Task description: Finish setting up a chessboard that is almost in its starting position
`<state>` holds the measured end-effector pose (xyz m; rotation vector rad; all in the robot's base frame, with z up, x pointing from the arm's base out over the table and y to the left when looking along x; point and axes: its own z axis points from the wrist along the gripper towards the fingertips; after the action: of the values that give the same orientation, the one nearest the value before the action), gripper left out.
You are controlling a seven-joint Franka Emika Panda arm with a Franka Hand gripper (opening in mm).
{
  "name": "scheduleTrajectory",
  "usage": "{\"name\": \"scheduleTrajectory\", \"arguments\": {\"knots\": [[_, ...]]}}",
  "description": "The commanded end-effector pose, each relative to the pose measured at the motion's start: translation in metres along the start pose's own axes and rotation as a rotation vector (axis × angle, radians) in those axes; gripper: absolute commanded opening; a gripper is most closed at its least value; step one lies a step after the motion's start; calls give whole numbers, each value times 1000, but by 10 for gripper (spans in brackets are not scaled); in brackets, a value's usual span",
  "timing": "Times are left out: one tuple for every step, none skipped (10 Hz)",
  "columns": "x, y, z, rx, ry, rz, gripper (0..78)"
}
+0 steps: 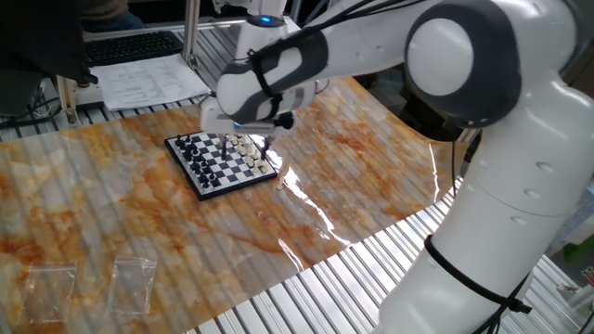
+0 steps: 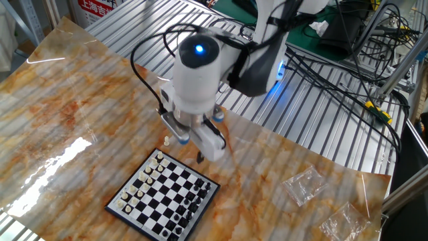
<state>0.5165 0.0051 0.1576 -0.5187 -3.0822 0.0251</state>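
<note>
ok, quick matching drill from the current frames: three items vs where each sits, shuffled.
Items:
1. chessboard
2. clear plastic bags
3. printed paper sheet

Places:
A. on bare metal slats beside a keyboard
B. on the marbled mat, under the gripper
C. at the mat's edge, far from the board

Pairs: 1-B, 2-C, 3-A

We note a ribbed metal table point(image 1: 306, 288) under an orange marbled sheet point(image 1: 139, 223), a keyboard point(image 1: 130, 44) at the far left, and tangled cables point(image 2: 334, 60) at the far right.
</note>
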Motion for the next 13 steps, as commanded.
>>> {"name": "scheduleTrajectory", "arguments": {"knots": [[2, -22, 6, -3, -8, -53, 775], [2, -27, 8, -4, -8, -64, 775], [2, -27, 8, -4, -8, -65, 775], [3, -33, 10, -4, -9, -73, 775], [4, -37, 12, -6, -9, -77, 775], [5, -41, 15, -7, -10, -77, 775], [5, -43, 17, -8, -11, -70, 775], [5, -44, 17, -9, -12, -69, 775], [5, -44, 17, -8, -16, -57, 775], [5, -44, 18, -15, -20, -54, 775], [5, -44, 18, -18, -23, -50, 775], [5, -44, 18, -21, -38, -42, 775], [5, -44, 18, -20, -53, -18, 775]]}}
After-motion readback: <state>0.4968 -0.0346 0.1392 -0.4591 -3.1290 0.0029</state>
